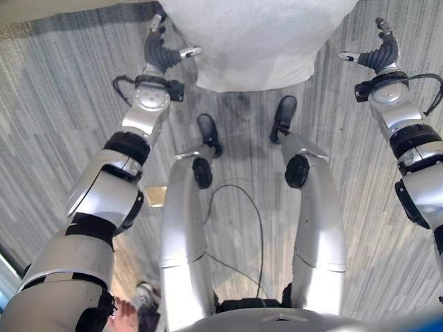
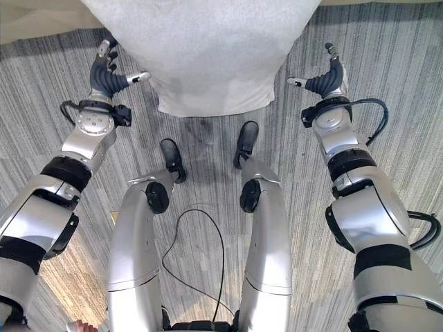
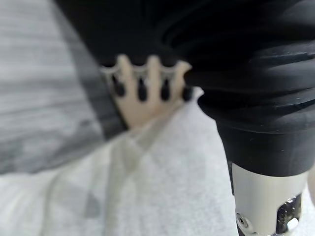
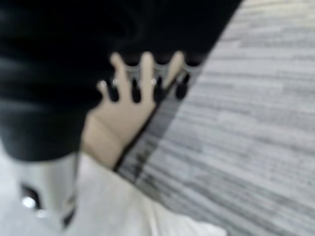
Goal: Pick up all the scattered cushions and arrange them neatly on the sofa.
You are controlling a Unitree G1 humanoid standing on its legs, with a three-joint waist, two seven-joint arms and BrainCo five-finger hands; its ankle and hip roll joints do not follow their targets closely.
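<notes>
Two hands flanking a white cushion above the grey carpet

The white cushion (image 2: 208,55) is rising to about hand height at the top centre of the right eye view, above the grey striped carpet (image 2: 387,76) (its upper edge is running out of frame). The left hand (image 2: 111,75) is hovering just beside the cushion's left edge, fingers straight and thumb sticking out toward it, holding nothing. The right hand (image 2: 325,77) is sitting just off the cushion's right edge in the upper right, fingers likewise spread and relaxed, thumb pointing at the fabric, gripping nothing.
</notes>
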